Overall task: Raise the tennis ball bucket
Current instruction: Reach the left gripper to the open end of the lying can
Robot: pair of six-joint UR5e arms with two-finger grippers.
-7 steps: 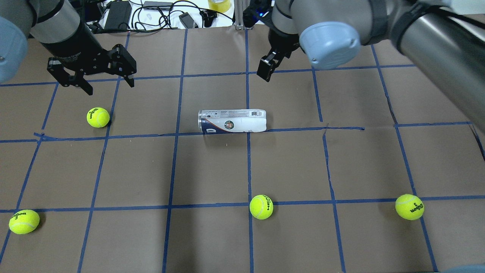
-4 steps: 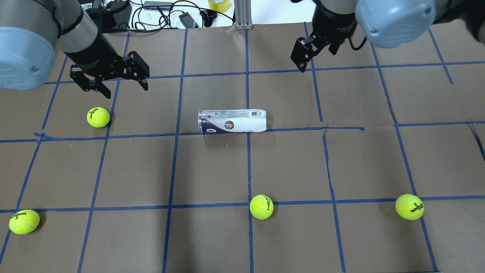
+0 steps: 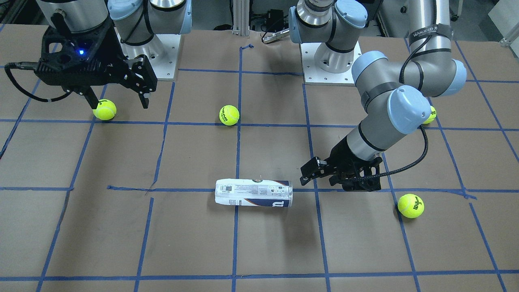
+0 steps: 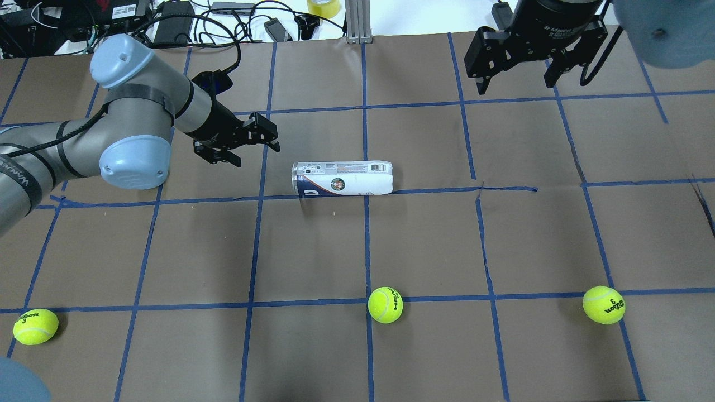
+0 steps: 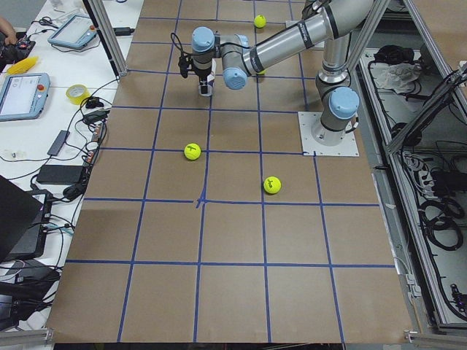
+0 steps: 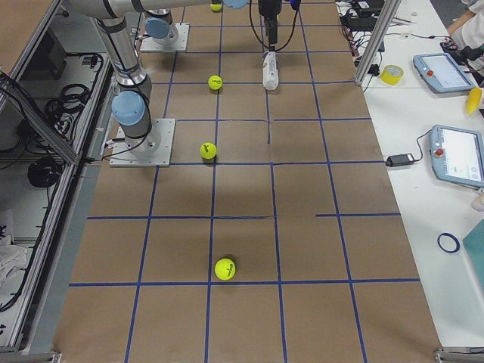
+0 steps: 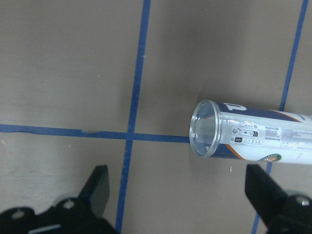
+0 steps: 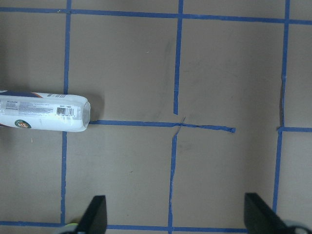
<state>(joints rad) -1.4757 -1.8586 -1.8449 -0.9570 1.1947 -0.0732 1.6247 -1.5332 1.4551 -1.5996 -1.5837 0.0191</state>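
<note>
The tennis ball bucket [image 4: 342, 178] is a clear can with a white and navy label. It lies on its side near the table's middle and also shows in the front view [image 3: 253, 193]. My left gripper [image 4: 254, 154] is open and empty, low over the table just left of the can's open end [image 7: 204, 127], not touching it. In the front view the left gripper [image 3: 307, 175] sits right of the can. My right gripper [image 4: 516, 84] is open and empty, high at the far right, well away from the can [image 8: 44, 117].
Yellow-green tennis balls lie on the brown, blue-taped table: one at the near left [image 4: 36, 326], one near the middle front [image 4: 385, 305], one at the near right [image 4: 603, 305]. Another ball [image 3: 410, 205] lies close to my left arm. Cables and devices [image 4: 223, 17] line the far edge.
My left arm swung in and down toward the can's open left end. My right gripper moved right and back, away from the can. The can has not moved.
</note>
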